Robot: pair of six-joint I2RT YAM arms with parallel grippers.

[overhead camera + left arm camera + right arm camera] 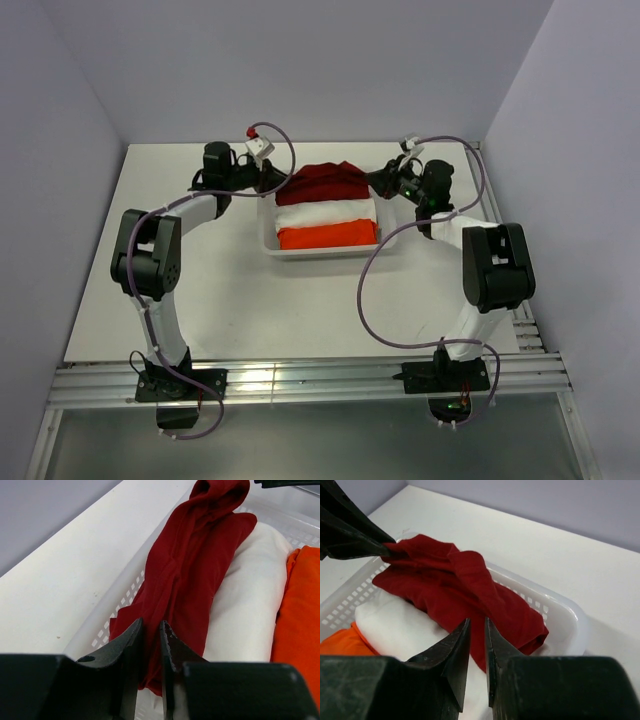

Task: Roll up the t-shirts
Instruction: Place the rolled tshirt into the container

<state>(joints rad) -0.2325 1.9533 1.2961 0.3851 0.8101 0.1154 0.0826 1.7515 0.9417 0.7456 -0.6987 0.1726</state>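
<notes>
The dark red t-shirt [325, 183] lies rolled along the far wall of the basket [268, 236] near the tabletop's far edge. The left hand [151, 647] and the right hand [477, 647] are at its two ends. Their fingers are almost together over the cloth, and I cannot tell if they pinch it.

Left arm [150, 260] & right arm [495, 265]: white links, chunky blk joint housings, blk bases. Purple cables [361, 290] loop off each. Green LED [408, 189] nr right wrist. Left gripper [150, 624], right gripper [477, 621]: matte blk wedge fingers.
</notes>
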